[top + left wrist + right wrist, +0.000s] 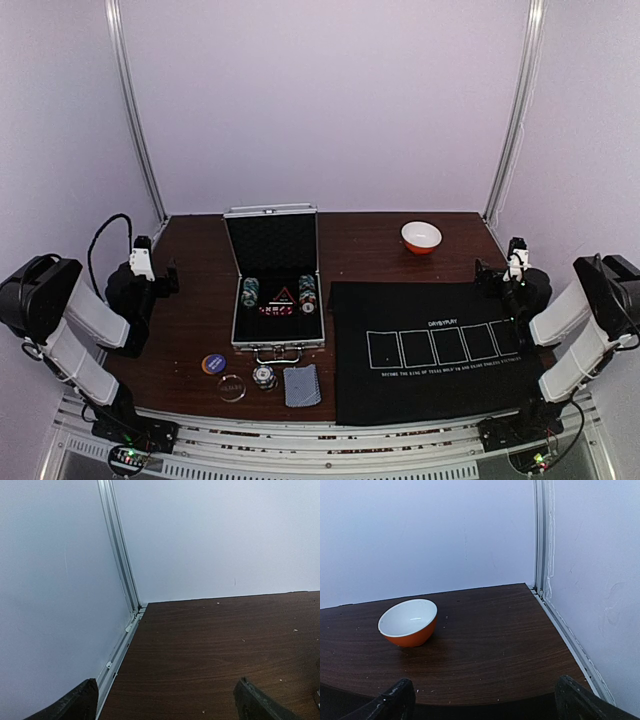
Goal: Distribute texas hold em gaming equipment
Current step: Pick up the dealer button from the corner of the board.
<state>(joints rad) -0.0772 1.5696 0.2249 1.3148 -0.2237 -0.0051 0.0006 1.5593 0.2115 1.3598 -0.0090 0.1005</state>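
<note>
left gripper [165, 710] apart, empty, by the left wall | discs [212, 363], chip stack [263, 376], cards [302, 385] bunched just before the open case [275, 215]; more chips [250, 292] inside | mat [440, 390] bare; dealing seemingly unstarted | right gripper [485, 705] apart, empty

The desk [190, 320] is dark brown woodgrain. The case [272, 212] shows silver edges and a black lining. The mat [440, 390] is black with a row of white-outlined boxes and white lettering. The bowl [421, 237] is white inside and orange outside. The cards [302, 385] have grey-blue backs, and the chip stack [263, 376] is striped light and dark. The blue disc [212, 363] is ringed in orange, beside a clear disc [232, 388].
</note>
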